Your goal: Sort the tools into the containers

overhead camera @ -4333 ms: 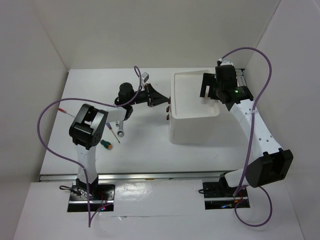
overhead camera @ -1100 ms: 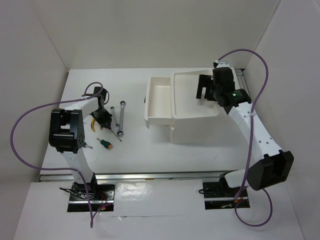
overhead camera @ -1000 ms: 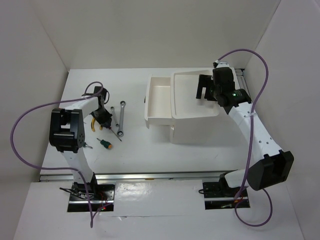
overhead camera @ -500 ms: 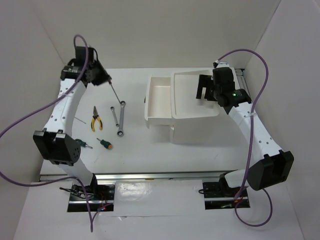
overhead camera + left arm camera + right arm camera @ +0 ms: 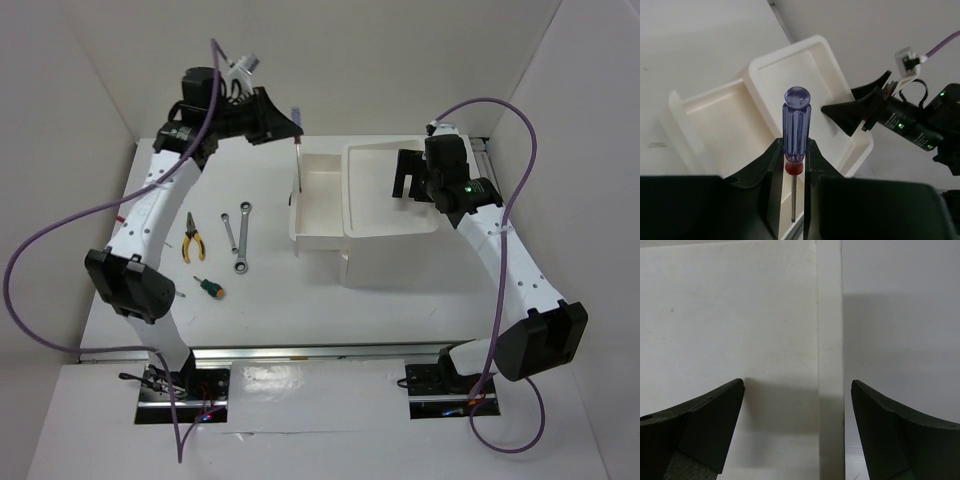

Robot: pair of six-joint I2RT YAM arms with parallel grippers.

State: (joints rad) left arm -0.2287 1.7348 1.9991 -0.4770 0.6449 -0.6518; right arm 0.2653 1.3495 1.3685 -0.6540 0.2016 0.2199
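Nearest, left of the white plastic box unit (image 5: 390, 258), lie a stubby green-handled screwdriver (image 5: 211, 290), yellow-and-black-handled pliers (image 5: 190, 240) and two silver wrenches (image 5: 243, 238). Above the unit's open drawer (image 5: 318, 212), the left gripper (image 5: 792, 162) pinches a thin blue-handled screwdriver (image 5: 795, 127), its tip lost in shadow. Over the unit's top tray (image 5: 375, 205), the right gripper (image 5: 797, 384) hangs with fingers spread.

Box (image 5: 392, 262) stands right of centre, toward the counter's (image 5: 300, 300) far edge. Its drawer (image 5: 318, 205) projects leftward. A screwdriver (image 5: 796, 132) hangs above the drawer in the left gripper (image 5: 794, 146). Left of the drawer lie a wrench (image 5: 243, 238), a second wrench (image 5: 229, 233), then pliers (image 5: 190, 240). A second screwdriver (image 5: 211, 289) lies before them.
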